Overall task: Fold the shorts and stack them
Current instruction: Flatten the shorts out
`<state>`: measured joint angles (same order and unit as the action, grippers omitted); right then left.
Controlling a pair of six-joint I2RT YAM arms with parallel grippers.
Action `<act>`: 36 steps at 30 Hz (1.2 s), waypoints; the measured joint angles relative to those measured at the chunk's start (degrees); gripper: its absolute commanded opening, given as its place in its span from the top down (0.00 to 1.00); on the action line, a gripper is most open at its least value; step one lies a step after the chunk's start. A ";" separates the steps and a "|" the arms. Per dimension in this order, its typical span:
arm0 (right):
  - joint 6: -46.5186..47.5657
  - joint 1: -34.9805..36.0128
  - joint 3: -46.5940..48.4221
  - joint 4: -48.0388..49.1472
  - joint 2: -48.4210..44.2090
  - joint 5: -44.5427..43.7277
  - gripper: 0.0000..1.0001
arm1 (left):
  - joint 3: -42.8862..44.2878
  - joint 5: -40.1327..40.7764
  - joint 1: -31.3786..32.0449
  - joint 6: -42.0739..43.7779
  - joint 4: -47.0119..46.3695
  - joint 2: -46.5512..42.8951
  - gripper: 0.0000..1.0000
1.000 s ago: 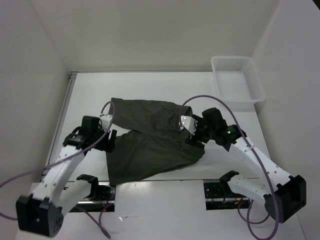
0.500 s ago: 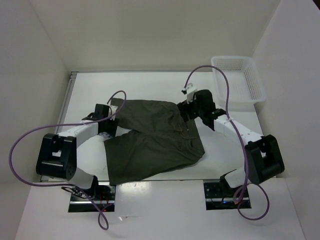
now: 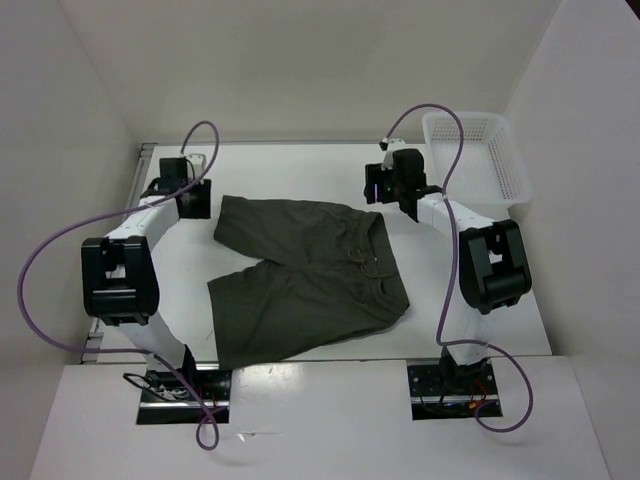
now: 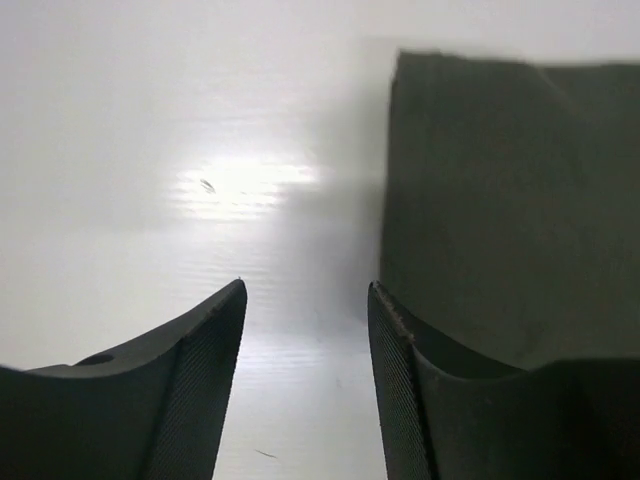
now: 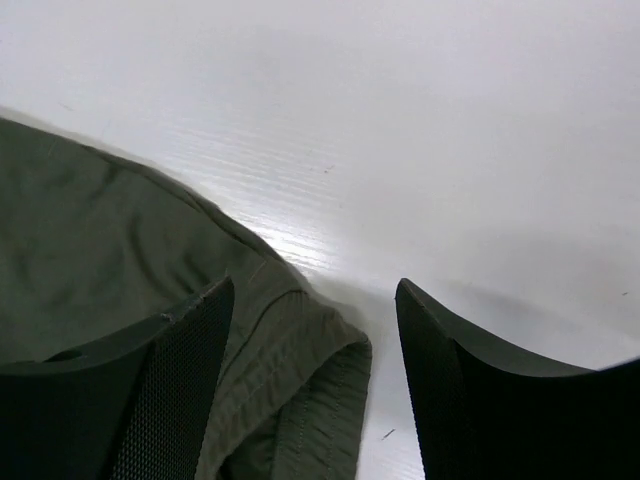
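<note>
One white tabletop (image 3: 300,172) carries everything here, and we count three plain white walls around it: the back wall (image 3: 300,70) and one at either side. A patch of glare shines on the surface in the left wrist view.

We find one pair of dark olive-green shorts (image 3: 300,280), lying spread out in the middle of the tabletop. The waistband is to the right and the two legs point left, the nearer leg reaching close to the near edge. One white mesh basket (image 3: 463,117) sits in the far right corner, well apart from the shorts.

Two arms reach across from the near edge, the left arm (image 3: 122,275) and the right arm (image 3: 490,262). We count two purple cables, the left cable (image 3: 203,125) and the right cable (image 3: 428,106).

The left fingers (image 4: 170,400) stand spread apart over bare tabletop, just beside the hem corner of the far leg, grasping nothing. The right fingers (image 5: 480,400) are likewise released. They are parted above the far corner of the waistband, whose folded edge shows between them unpinched.
</note>
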<state>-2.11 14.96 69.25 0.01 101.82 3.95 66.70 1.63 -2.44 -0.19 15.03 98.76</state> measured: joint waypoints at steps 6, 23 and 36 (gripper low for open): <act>-3.08 -0.90 2.36 0.04 5.25 1.09 0.27 | 4.17 -4.94 -2.93 0.00 0.87 3.08 0.27; -2.71 -0.83 10.19 -12.17 14.08 7.56 0.38 | 7.96 -20.28 -0.44 -0.31 10.47 12.17 0.76; 3.78 -0.70 9.81 -14.23 14.16 5.29 1.00 | 11.52 -24.65 -0.83 -0.09 26.25 11.15 0.97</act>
<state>1.67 14.26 79.07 -14.22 115.98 9.23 78.22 -23.03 -3.27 -0.27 41.28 109.91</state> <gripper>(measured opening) 0.024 0.010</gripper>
